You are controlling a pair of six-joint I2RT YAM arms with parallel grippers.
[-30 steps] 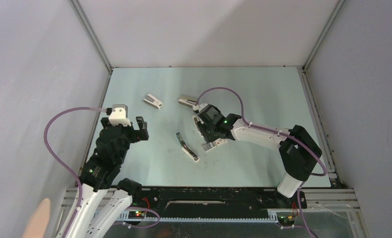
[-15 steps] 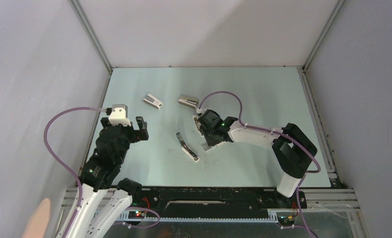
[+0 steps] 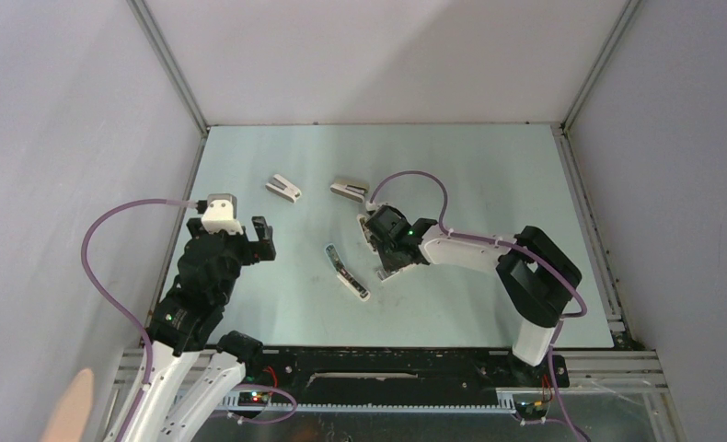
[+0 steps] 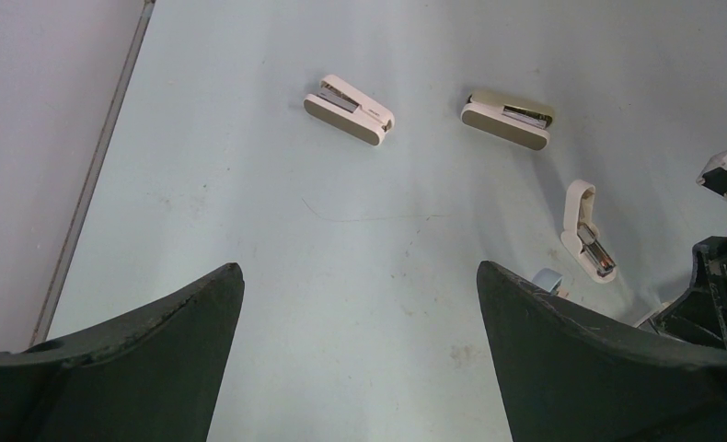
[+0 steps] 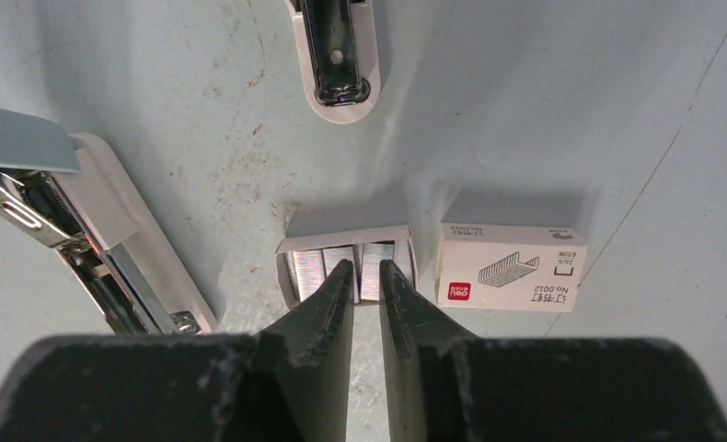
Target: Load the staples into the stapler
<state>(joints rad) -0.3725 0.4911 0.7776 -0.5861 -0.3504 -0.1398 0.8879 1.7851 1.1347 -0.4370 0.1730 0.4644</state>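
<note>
At the middle of the pale green table (image 3: 489,175), the right gripper (image 5: 364,267) points down with its jaws pinched to a narrow slit, empty, just over the staples (image 5: 305,267) that lie in their open tray. Seen from the right wrist, the printed white box (image 5: 510,267) sits just beside the tray at 3 o'clock, flat on the table with its label up. The stapler (image 5: 121,221) lies at 9 o'clock of the tray, near it but apart. It is opened up, so that its silvery metal parts and pale bluish lid show. At 12 o'clock of the tray, apart from it, lies a short white piece (image 5: 340,55) with a metal channel, its rounded end toward the tray. Toward 9 o'clock on the table in the top view, the left gripper (image 4: 357,272) hangs over bare surface with its fingers spread wide, released. From the left wrist, a white wedge stapler (image 4: 348,109) lies at 12 o'clock and a beige wedge stapler (image 4: 507,118) at 1 o'clock, apart from each other, both far across the table.
</note>
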